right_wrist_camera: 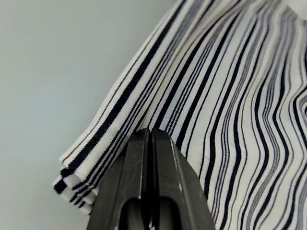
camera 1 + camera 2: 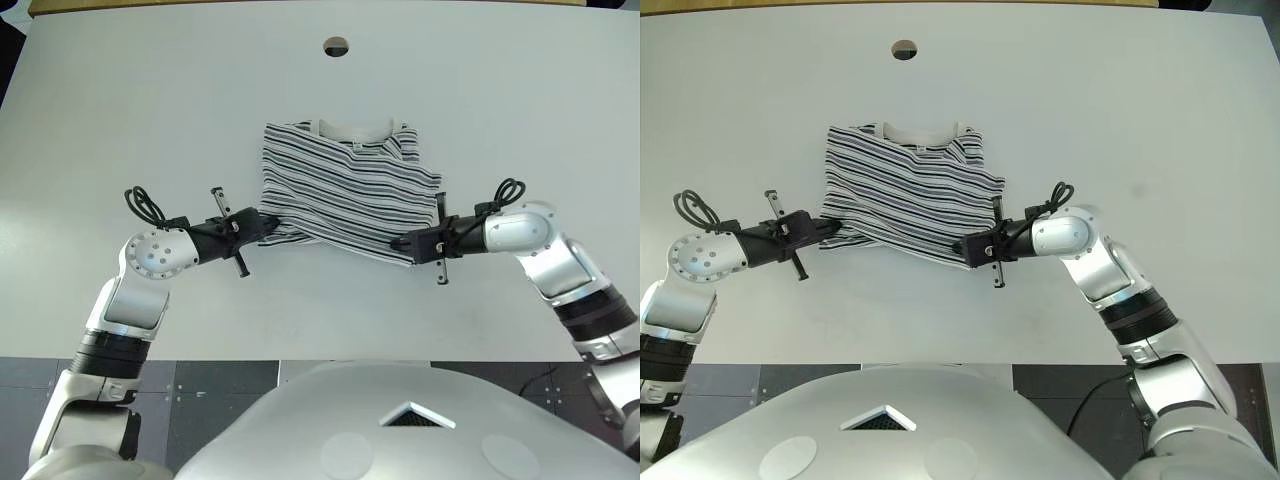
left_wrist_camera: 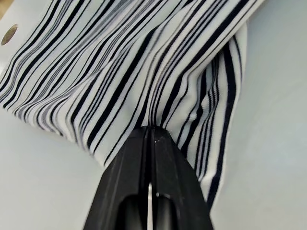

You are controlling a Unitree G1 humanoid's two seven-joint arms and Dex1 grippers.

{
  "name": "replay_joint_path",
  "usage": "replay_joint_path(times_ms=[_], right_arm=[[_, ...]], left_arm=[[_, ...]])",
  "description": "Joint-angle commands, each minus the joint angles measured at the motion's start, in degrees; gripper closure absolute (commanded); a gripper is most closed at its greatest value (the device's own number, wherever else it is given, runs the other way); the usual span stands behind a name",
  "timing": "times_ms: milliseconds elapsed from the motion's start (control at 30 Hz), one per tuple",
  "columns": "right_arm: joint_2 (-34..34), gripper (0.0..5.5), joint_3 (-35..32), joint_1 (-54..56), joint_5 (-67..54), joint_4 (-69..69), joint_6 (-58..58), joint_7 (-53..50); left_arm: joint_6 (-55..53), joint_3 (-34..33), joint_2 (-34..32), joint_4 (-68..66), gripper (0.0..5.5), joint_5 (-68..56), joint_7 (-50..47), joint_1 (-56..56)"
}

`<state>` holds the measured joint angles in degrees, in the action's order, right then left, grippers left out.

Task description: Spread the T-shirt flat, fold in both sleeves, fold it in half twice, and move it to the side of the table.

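- At mid-bench (image 2: 150, 110), the striped T-shirt (image 2: 350, 185) is lying folded into a compact, rough rectangle, with its collar (image 2: 355, 128) pointing to the far side, away from the robot.
- Left tool (image 2: 268, 226) is sitting at the shirt's near-left corner, coming in from the side. Its fingers (image 3: 136, 163) are pressed together and pinching the cloth. In the left wrist view, creases are fanning out from the pinch point.
- Right tool (image 2: 399, 243) is sitting at the near-right corner and is likewise clamped on the fabric. In the right wrist view, its closed fingers (image 1: 165, 163) are biting into the stripes just beside a stack of layered hem edges.
- Both tools are pointing inward toward each other, and the shirt's near edge is running between them.
- That near edge is looking puckered and uneven. I cannot tell whether it is lifting off the bench.
- Far half of the shirt, up to the collar, is resting flat on the surface.
- Round hole (image 2: 336, 46) in the bench is sitting beyond the collar, well apart from the cloth.
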<state>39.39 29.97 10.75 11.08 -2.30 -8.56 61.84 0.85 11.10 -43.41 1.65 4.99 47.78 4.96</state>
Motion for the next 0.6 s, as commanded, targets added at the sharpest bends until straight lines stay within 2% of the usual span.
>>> replay_joint_path(times_ms=[33, 267, 400, 467, 600], right_arm=[[6.24, 5.40, 3.32, -4.00, 4.26, -1.10, 2.31, 5.52], [7.72, 5.40, 4.10, -4.81, 3.78, -5.42, 3.43, 5.98], [6.40, 5.40, 5.14, -6.06, 1.77, -8.53, 5.73, 6.31], [5.20, 5.40, 6.01, -6.73, 0.70, -10.16, 7.52, 6.36], [-2.64, 5.40, 6.95, -6.09, 0.58, -12.90, 15.14, 1.28]], left_arm=[[0.08, 3.33, -2.70, -7.23, 5.38, 6.08, 1.60, -4.29], [4.25, 7.31, -2.61, -16.06, 5.38, 11.23, 1.44, -13.37], [8.04, 9.79, 0.13, -21.28, 5.38, 13.10, 0.52, -19.61], [9.85, 10.99, 1.69, -23.69, 5.38, 14.12, 0.10, -22.53], [12.51, 13.61, 5.42, -29.14, 5.38, 16.93, -0.94, -28.35]])
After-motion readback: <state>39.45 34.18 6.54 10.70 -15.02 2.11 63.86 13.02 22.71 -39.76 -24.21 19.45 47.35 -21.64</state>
